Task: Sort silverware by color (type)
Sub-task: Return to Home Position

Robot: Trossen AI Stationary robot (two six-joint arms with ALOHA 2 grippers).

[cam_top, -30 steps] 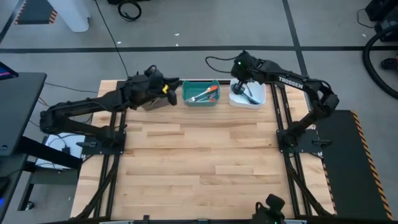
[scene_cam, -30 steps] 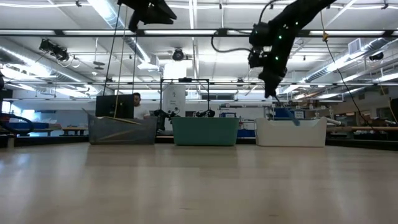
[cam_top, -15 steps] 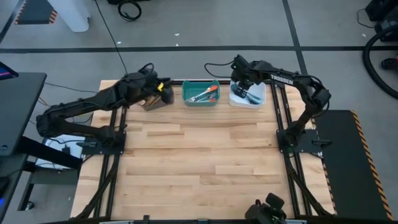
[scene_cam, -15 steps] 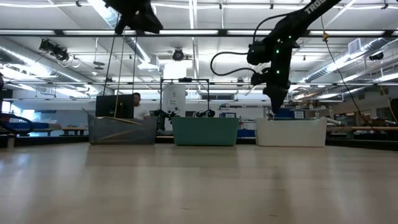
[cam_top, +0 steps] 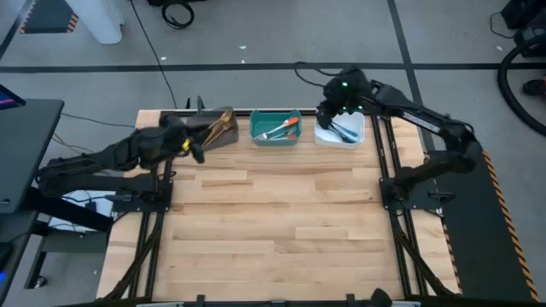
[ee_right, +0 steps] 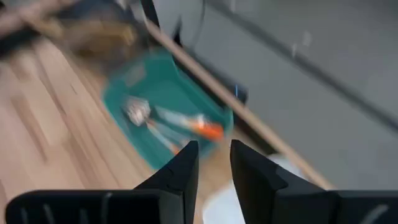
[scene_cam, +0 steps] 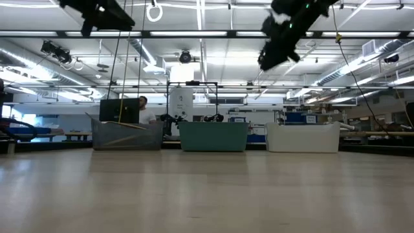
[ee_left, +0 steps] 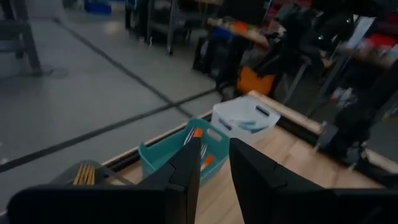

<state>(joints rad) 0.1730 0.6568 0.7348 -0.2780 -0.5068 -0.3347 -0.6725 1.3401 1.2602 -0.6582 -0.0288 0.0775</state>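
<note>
In the high view all the silverware lies in three bins along the table's far edge. Gold pieces [cam_top: 220, 126] fill the brown bin [cam_top: 208, 139]. Orange-handled pieces [cam_top: 281, 130] lie in the teal bin [cam_top: 275, 138]. Teal-blue-handled pieces [cam_top: 345, 130] lie in the white bin [cam_top: 339, 141]. My left gripper [cam_top: 194, 152] hangs open and empty above the table, near and left of the brown bin. My right gripper [cam_top: 327, 109] is open and empty, raised above the white bin's left end; the low view shows my right gripper [scene_cam: 268, 61] high over the bins.
Bare wood [cam_top: 281, 222] stretches from the bins to the table's near edge. In the low view the three bins [scene_cam: 213, 137] stand in a row at the far side. Both arm bases sit at the table's left and right edges. A person [scene_cam: 142, 107] shows in the room behind.
My left gripper has drawn back from above the brown bin toward the table's left and near side. My right gripper dipped to the white bin, then rose well clear above it.
</note>
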